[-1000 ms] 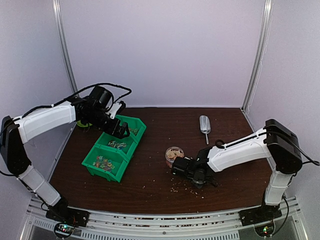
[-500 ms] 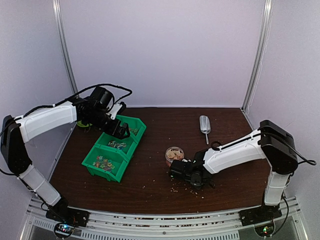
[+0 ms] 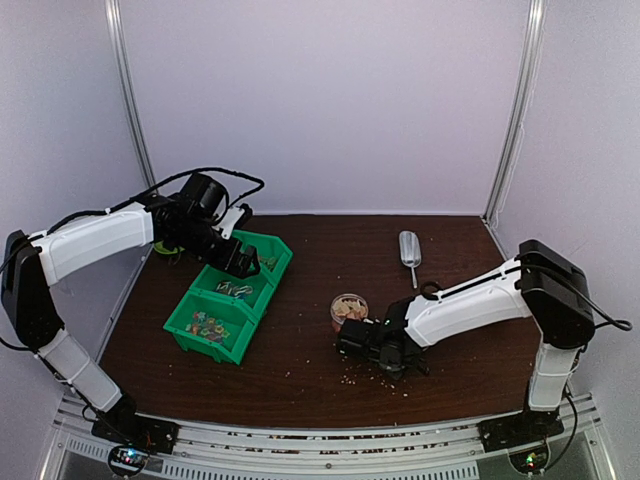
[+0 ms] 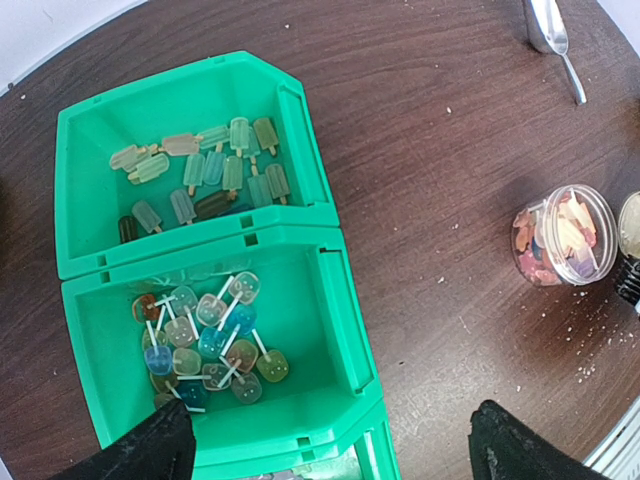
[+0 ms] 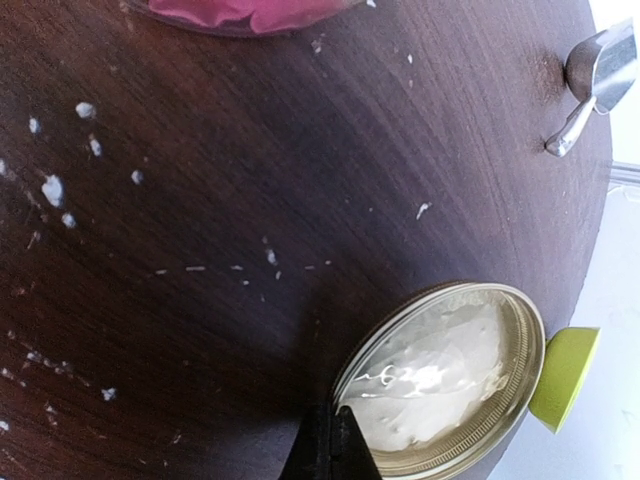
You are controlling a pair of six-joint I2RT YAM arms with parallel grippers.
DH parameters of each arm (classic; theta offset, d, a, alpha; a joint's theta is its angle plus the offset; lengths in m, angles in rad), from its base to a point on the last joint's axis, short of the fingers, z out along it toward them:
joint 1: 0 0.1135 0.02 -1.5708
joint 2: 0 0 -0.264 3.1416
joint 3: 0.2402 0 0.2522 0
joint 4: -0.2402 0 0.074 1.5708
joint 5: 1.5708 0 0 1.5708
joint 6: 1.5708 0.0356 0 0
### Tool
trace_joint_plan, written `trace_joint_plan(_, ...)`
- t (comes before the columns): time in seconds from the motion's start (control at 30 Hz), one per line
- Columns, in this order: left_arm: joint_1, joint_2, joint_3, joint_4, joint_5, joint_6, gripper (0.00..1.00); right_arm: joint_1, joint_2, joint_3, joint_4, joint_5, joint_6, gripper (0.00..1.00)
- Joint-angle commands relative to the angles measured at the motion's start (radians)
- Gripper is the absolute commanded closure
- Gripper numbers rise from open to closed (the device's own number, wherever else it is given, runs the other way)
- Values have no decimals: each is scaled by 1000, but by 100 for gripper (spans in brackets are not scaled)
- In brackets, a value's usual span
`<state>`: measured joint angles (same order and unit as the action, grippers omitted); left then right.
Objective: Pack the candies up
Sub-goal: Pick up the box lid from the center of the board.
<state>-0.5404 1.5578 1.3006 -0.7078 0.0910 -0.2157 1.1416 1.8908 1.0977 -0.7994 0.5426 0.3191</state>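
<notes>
The candies lie in a green three-part bin (image 3: 262, 290): ice-lolly shapes (image 4: 200, 175) in the far compartment, lollipops (image 4: 205, 340) in the middle one, mixed small ones (image 3: 207, 325) in the near one. More candies fill a small clear jar (image 3: 348, 309), also visible in the left wrist view (image 4: 563, 235). My left gripper (image 4: 335, 450) hangs open above the bin's middle compartment, holding nothing. My right gripper (image 5: 333, 440) is low on the table just in front of the jar, its jaws pinched together on the rim of the gold lid (image 5: 450, 375).
A metal scoop (image 3: 409, 250) lies at the back right of the brown table (image 3: 300, 370). Pale crumbs (image 3: 380, 375) are scattered around the jar and the right gripper. White walls close in on the back and both sides.
The right gripper has closed its jaws and edged a little to the left, towards the jar. The left arm has not moved.
</notes>
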Motion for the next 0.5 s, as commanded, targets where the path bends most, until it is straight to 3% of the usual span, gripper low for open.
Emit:
trace_joint_plan(0.0, 3, -9, 6, 19, 13, 4, 2, 6, -57, 31, -43, -15, -6, 100)
trace_joint_plan(0.47, 0, -86, -43, 98, 118, 51, 2, -15, -405, 85, -91, -268, -95, 100)
